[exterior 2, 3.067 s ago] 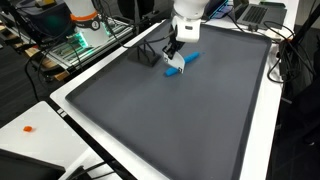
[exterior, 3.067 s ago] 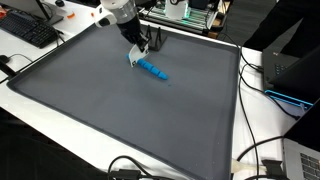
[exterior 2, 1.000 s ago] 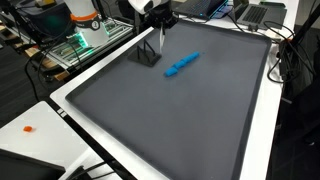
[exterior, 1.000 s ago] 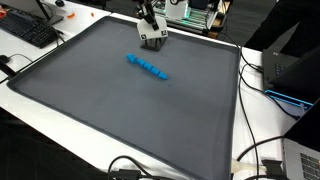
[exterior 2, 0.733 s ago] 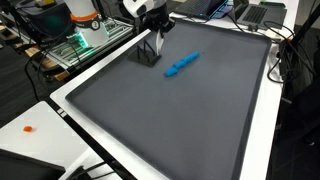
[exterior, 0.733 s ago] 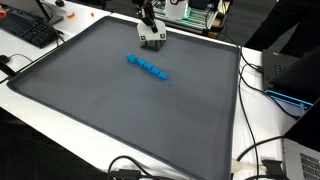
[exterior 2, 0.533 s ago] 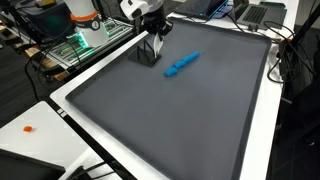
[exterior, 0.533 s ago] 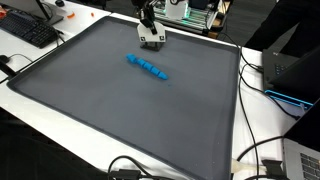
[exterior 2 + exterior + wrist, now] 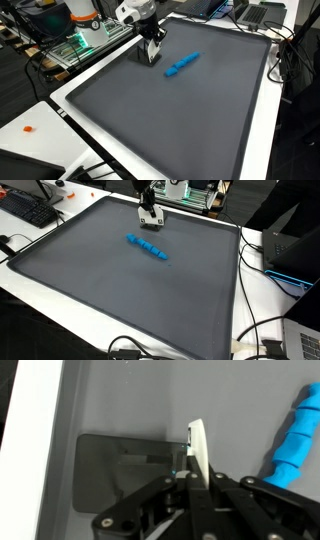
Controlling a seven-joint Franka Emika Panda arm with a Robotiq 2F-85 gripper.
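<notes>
In an exterior view, the black Robotiq gripper (image 9: 151, 222) hangs low over the far edge of the large dark grey mat (image 9: 120, 295), and the blue knobbly plastic stick (image 9: 148, 247) lies flat on the mat near it, not touching. In an exterior view from elsewhere, the gripper (image 9: 152, 58) stands beside the stick (image 9: 181, 65), with bare mat (image 9: 170, 120) between them. In the wrist view, the gripper (image 9: 197, 448) has its fingers pressed together on a thin white piece, and the stick (image 9: 292, 445) lies off to one side.
</notes>
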